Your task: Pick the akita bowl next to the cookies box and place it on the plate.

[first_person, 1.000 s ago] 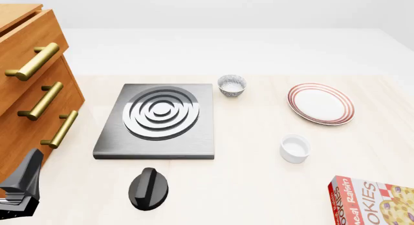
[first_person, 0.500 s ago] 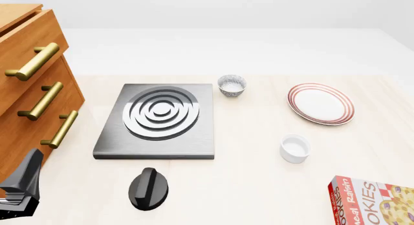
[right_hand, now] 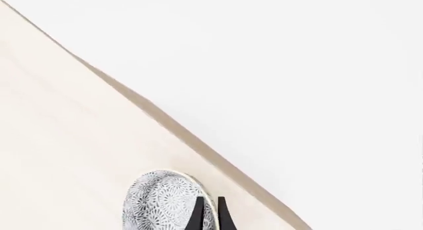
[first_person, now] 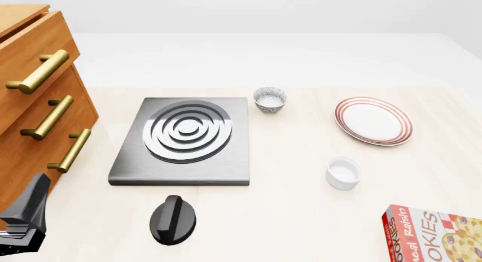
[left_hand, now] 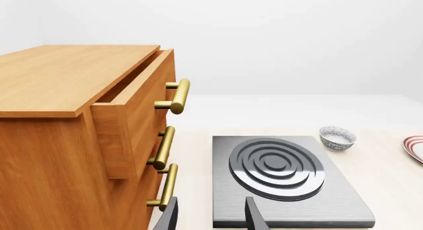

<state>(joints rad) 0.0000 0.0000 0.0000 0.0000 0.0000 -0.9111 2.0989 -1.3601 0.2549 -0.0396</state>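
In the right wrist view, my right gripper (right_hand: 209, 216) has its two fingers nearly together, pinching the rim of a speckled grey-and-white akita bowl (right_hand: 162, 202) close to the table's edge. Neither that bowl nor the right gripper shows in the front view. The cookies box (first_person: 437, 232) lies at the front right corner. The red-ringed plate (first_person: 373, 121) sits at the right and holds nothing; its rim also shows in the left wrist view (left_hand: 415, 146). My left gripper (first_person: 26, 214) rests at the front left, open and holding nothing (left_hand: 210, 219).
A second speckled bowl (first_person: 270, 98) stands by the back right corner of the metal burner plate (first_person: 184, 139). A plain white cup (first_person: 344, 173) sits in front of the plate. A black knob (first_person: 173, 218) lies near the front. A wooden drawer cabinet (first_person: 38, 104) fills the left side.
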